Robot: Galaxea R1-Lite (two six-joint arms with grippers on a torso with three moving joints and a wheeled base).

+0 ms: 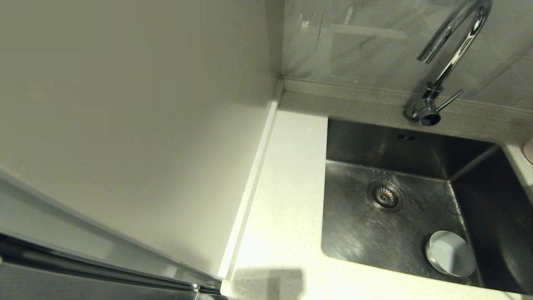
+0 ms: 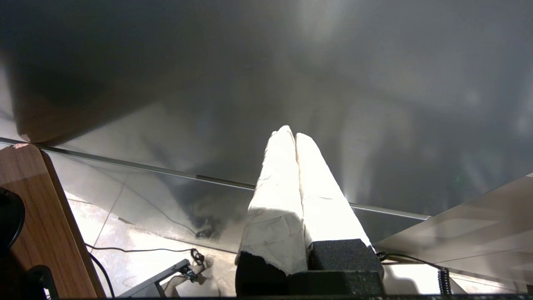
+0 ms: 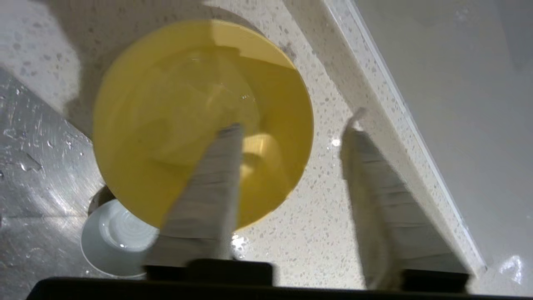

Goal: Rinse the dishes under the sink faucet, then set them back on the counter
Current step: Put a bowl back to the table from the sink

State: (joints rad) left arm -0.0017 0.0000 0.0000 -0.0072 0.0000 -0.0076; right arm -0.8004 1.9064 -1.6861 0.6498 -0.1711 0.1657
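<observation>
the right gripper [image 3: 291, 129] is seen with fingers spread over the yellow bowl [image 3: 166, 108], which sits on the speckled surface [image 3: 316, 216]. the grey bowl [image 1: 450, 253] lies in the sink [image 1: 374, 233]. the left gripper [image 2: 290, 137] is parked, fingers pressed together.

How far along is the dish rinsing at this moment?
Done: nothing I can confirm. In hand: the right pincer, open, straddles the rim of the yellow bowl standing on the counter. Remaining: the grey bowl lies in the sink, to be put back; the faucet shows no water. The left pincer is parked, shut.
</observation>
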